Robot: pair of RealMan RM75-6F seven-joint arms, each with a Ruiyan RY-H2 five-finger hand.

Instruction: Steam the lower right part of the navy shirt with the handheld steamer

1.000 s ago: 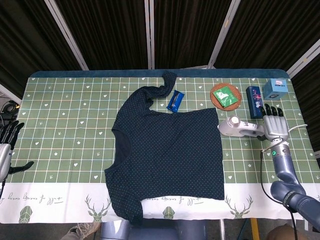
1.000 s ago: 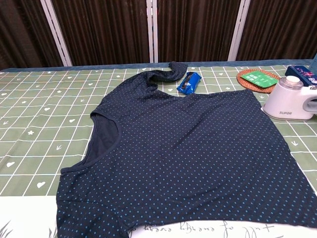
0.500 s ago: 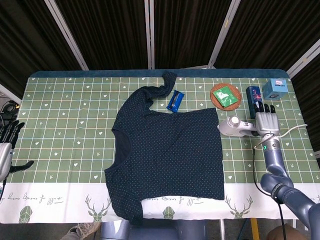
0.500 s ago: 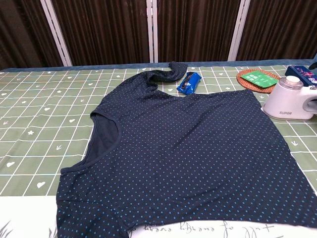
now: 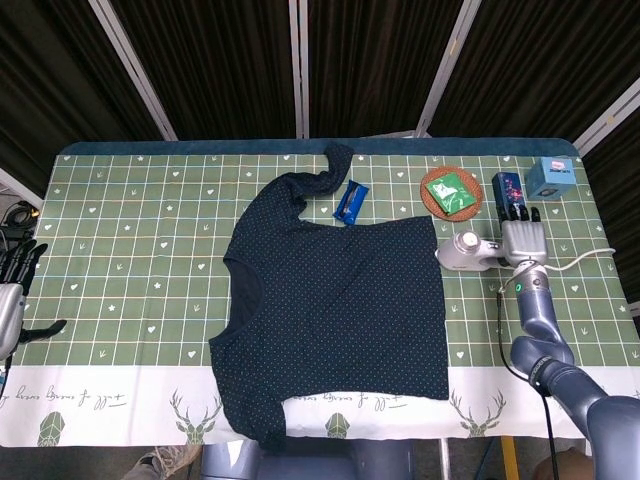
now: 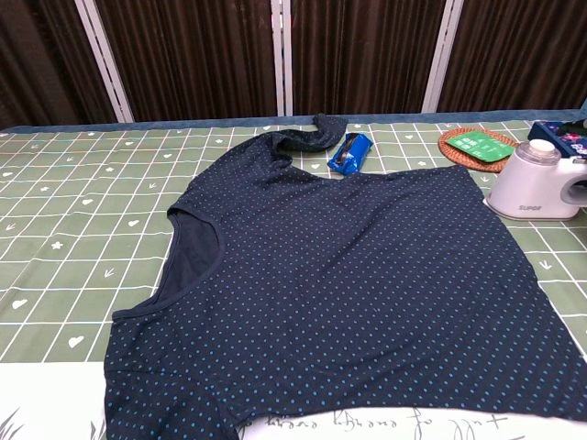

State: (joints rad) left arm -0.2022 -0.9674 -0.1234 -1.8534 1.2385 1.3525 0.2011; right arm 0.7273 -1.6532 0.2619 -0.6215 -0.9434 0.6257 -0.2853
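Note:
The navy dotted shirt [image 5: 340, 300] lies flat in the middle of the table, its neck toward the left and one sleeve bunched at the far edge. The white handheld steamer [image 5: 462, 250] lies just off the shirt's right edge, and the chest view shows it as well [image 6: 537, 183]. My right hand [image 5: 523, 240] lies over the steamer's handle, fingers stretched out past it and not curled around it. My left hand [image 5: 14, 290] hangs off the table's left edge, fingers apart and holding nothing.
A blue snack packet [image 5: 350, 201] lies beside the bunched sleeve. A round brown coaster [image 5: 437, 200] with a green packet, a dark blue box [image 5: 507, 190] and a light blue box [image 5: 551, 177] stand behind the steamer. The steamer's white cord [image 5: 585, 258] trails right.
My right hand has slid left and farther away, from beside the steamer's handle to over it. The steamer has barely shifted. The left hand and the shirt are unchanged.

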